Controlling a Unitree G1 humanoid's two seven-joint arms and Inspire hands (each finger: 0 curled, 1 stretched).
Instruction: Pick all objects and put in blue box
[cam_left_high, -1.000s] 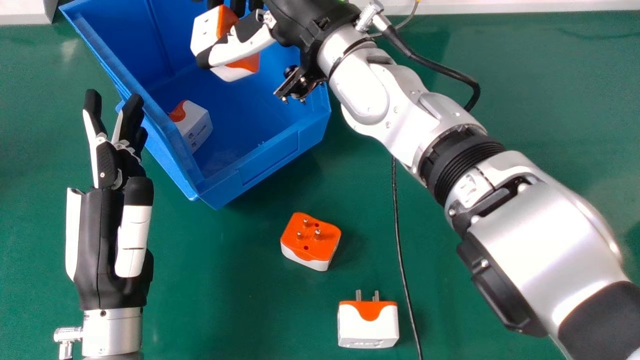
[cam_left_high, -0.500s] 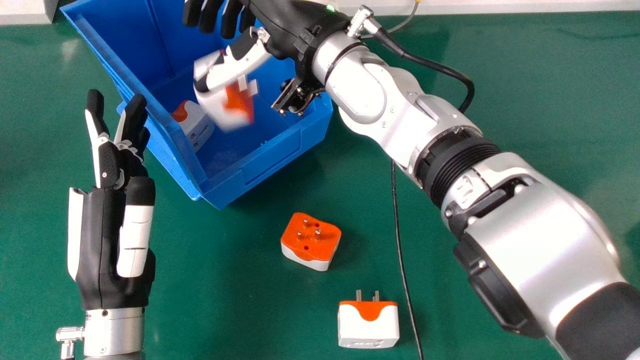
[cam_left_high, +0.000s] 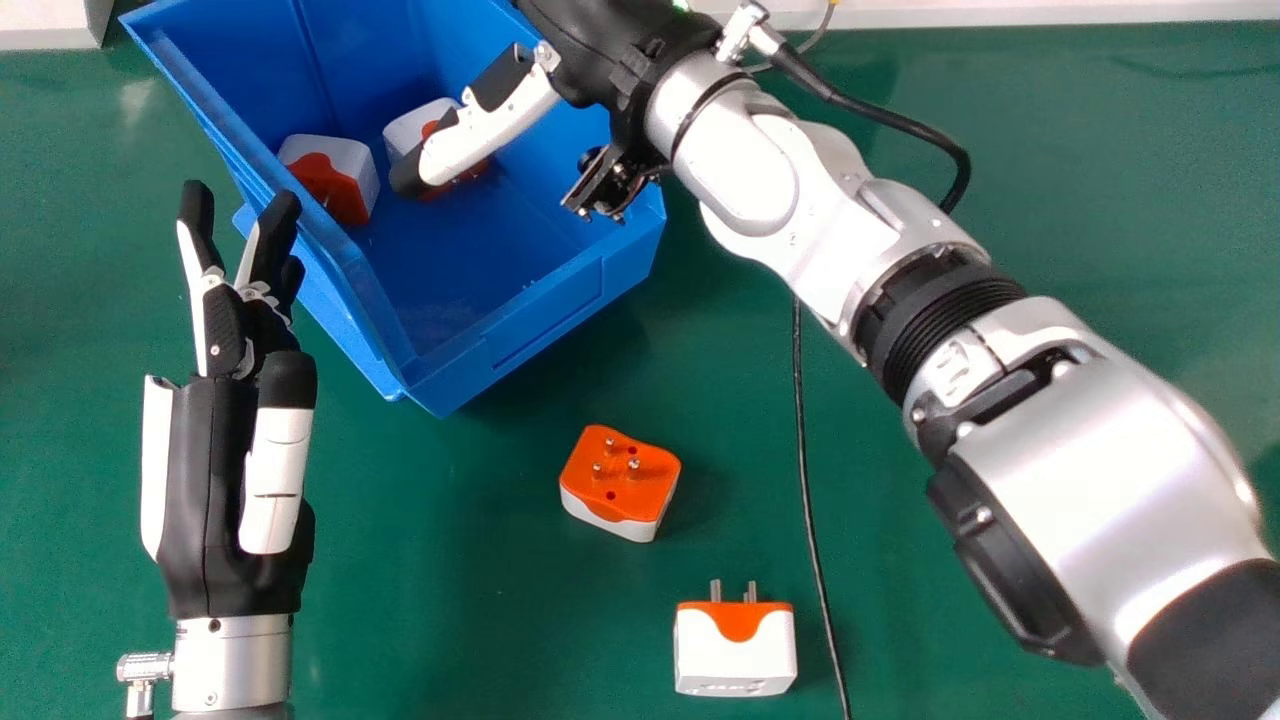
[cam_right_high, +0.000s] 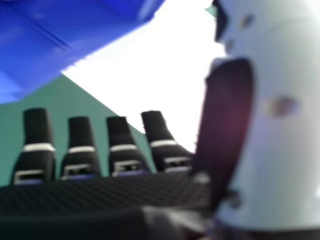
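The surface is a green table (cam_left_high: 440, 560), with a pale strip (cam_left_high: 1000, 10) along its far edge. The left hand (cam_left_high: 220, 500) is open and empty. Inside the blue box (cam_left_high: 545, 335) lie one plug (cam_left_high: 350, 160) and a second plug (cam_left_high: 408, 130). Over the box, the right hand (cam_left_high: 625, 50) is open, fingers straight, gripping nothing; thumb contact cannot be determined. An upturned plug (cam_left_high: 640, 480) and another plug (cam_left_high: 735, 655) sit on the table, left of a black cable (cam_left_high: 812, 530).

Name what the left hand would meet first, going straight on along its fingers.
The left hand would probably meet the near side of the blue box, though height is unclear and it might pass above.
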